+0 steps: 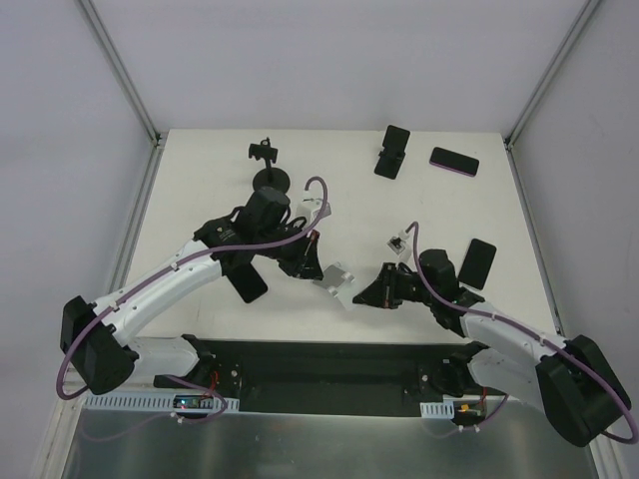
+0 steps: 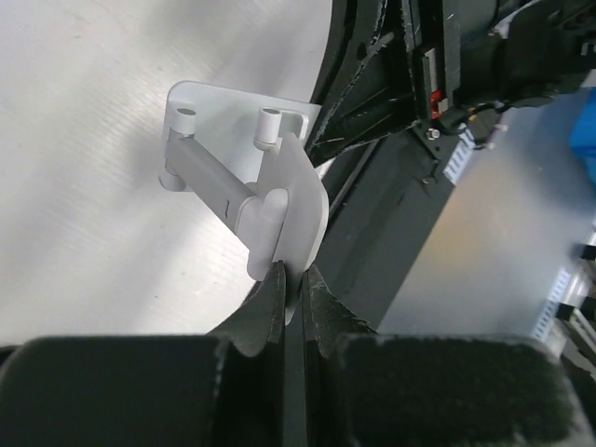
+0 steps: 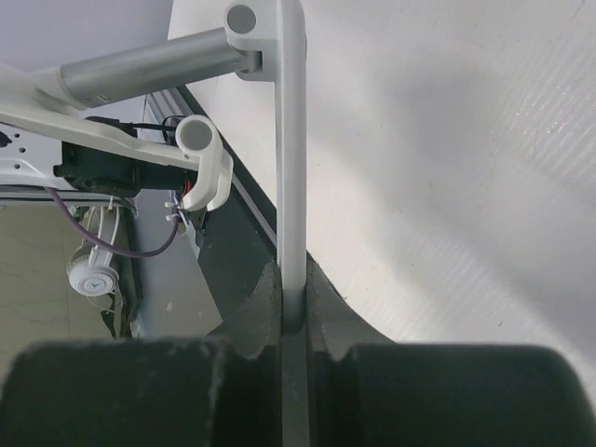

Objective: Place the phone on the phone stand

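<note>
left gripper [image 2: 294,272] and right gripper [image 3: 292,284] both clenched on phone stand [image 1: 337,282] at centre of surface [image 1: 200,190], nearest phone [image 1: 478,262] lying by left arm: I'd hinge it open slowly, base kept flat

The right gripper [image 3: 293,312] pinches the lower end of the phone stand [image 3: 291,140]. The stand's thin pale plate is seen edge-on, rising to a hinge [image 3: 242,19] from which a grey rod [image 3: 140,67] runs left. The white table [image 3: 447,186] lies to the right.
</note>
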`<state>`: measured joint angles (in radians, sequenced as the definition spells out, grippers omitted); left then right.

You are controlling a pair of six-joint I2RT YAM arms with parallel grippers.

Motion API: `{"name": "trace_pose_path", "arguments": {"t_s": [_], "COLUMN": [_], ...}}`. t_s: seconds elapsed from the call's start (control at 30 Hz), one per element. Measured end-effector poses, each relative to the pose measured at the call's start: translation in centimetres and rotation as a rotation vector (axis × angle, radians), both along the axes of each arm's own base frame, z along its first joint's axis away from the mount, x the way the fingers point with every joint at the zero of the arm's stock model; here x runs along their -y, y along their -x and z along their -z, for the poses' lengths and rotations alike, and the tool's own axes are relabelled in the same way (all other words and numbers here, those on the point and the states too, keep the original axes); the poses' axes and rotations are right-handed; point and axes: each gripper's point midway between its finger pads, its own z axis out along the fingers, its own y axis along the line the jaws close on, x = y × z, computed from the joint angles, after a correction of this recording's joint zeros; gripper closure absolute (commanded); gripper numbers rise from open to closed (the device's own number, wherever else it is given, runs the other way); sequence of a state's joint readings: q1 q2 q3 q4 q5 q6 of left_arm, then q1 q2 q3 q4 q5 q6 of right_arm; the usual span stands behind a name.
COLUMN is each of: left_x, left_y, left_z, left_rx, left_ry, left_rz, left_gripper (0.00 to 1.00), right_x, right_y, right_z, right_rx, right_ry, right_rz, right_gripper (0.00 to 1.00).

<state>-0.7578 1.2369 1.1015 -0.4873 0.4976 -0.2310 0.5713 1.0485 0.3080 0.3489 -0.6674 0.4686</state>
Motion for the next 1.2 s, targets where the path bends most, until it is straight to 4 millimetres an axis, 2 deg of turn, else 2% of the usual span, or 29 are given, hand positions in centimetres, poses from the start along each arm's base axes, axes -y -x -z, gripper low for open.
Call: {"name": "trace_pose_path", "arguments": {"t_s": [0.07, 0.1, 0.13, 0.2, 0.33, 0.43, 0.5, 0.63, 0.7, 0.8, 0.87, 0.97, 1.03, 1.17, 1.2], "left_x": [0.1, 0.2, 0.3, 0.6, 1.2, 1.2, 1.3, 1.8, 1.9, 1.9, 1.9, 2.1, 2.3, 2.5, 2.5], "left_y": [0.2, 0.2, 0.3, 0.3, -0.2, -0.1, 0.0, -0.9, -1.3, -1.7, -1.7, -1.7, -1.7, -1.9, -2.1], "left_z": [0.0, -0.1, -0.3, -0.9, -3.3, -4.2, -4.1, -3.2, -2.9, -2.7, -2.7, -2.7, -2.5, -2.3, -2.3], "left_rx": [-0.042, -0.055, -0.066, -0.068, -0.004, 0.036, 0.036, 0.031, 0.03, 0.044, 0.044, 0.037, 0.026, 0.022, 0.023], "left_ry": [0.038, 0.053, 0.066, 0.094, 0.187, 0.238, 0.242, 0.227, 0.219, 0.214, 0.214, 0.217, 0.219, 0.212, 0.211], "left_rz": [0.005, 0.007, 0.01, 0.011, -0.001, -0.012, -0.017, -0.047, -0.061, -0.071, -0.071, -0.064, -0.056, -0.049, -0.052], "left_gripper": [0.99, 0.79, 0.67, 0.5, 0.44, 0.48, 0.52, 0.72, 0.76, 0.78, 0.71, 0.68, 0.76, 0.99, 1.0], "right_x": [0.3, 0.4, 0.5, 0.6, 0.4, 0.3, 0.2, 0.2, 0.2, 0.2, 0.2, 0.3, 0.4, 0.5, 0.6], "right_y": [0.3, 0.3, 0.4, 0.2, 0.1, -0.3, -0.4, -0.4, -0.4, -0.3, -0.2, -0.2, -0.1, 0.1, 0.2], "right_z": [0.0, 0.0, -0.1, -0.4, -1.3, -2.2, -2.6, -2.9, -2.9, -2.8, -2.9, -3.0, -2.9, -2.4, -2.3], "right_rx": [0.024, 0.031, 0.04, 0.058, 0.044, 0.026, 0.016, -0.018, -0.032, -0.061, -0.067, -0.071, -0.073, -0.097, -0.107], "right_ry": [-0.016, -0.024, -0.031, -0.046, -0.081, -0.116, -0.132, -0.148, -0.151, -0.153, -0.155, -0.156, -0.153, -0.137, -0.132], "right_rz": [0.011, 0.018, 0.027, 0.042, 0.074, 0.109, 0.124, 0.14, 0.143, 0.152, 0.154, 0.156, 0.16, 0.162, 0.164], "right_gripper": [0.99, 0.99, 0.99, 0.99, 0.99, 1.0, 0.99, 0.99, 0.99, 0.99, 0.99, 0.99, 0.99, 0.99, 0.99]}}
